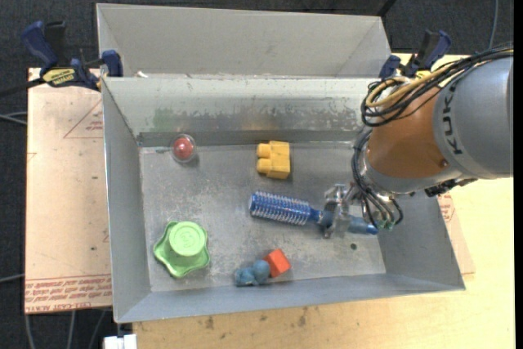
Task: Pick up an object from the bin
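- The bin (122,208) is grey, and a few small toys lie far apart on its floor.
- The arm (458,123) comes in from the right. It has an orange cover and a bunch of cables.
- The gripper (333,218) is down low near the floor, on the right side of the bin.
- It sits over the handle of a blue brush (282,209).
- The brush lies flat near the middle of the floor. It is long, with rows of ribs, and its right end reaches past the gripper.
- The gripper looks like it is touching the handle, but I cannot tell if it is spread wide or pressed together.
- A yellow block (274,159) lies just behind the brush, closer to the back wall.
- A red ball (183,147) sits in the back left corner.
- A green cup (182,248) stands at the front left.
- An orange block (279,261) and a blue lump (249,274) lie side by side at the front, touching each other.
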`<action>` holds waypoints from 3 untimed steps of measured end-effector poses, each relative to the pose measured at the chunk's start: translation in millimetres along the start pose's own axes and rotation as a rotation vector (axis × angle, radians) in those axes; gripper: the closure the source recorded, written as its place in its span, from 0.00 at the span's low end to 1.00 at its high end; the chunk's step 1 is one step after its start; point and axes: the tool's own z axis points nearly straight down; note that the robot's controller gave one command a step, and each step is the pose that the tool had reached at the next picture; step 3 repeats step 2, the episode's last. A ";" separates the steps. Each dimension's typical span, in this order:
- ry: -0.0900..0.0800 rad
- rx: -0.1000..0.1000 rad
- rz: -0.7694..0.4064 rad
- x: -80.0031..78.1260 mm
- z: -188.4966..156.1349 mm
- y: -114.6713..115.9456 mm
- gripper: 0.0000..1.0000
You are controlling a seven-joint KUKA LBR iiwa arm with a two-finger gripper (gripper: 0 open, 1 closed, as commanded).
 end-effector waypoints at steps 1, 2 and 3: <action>-0.008 -0.001 -0.014 0.3 -121.0 21.1 1.00; -0.005 0.000 -0.372 28.6 -183.3 33.4 1.00; -0.005 0.000 -0.372 28.6 -183.3 33.4 1.00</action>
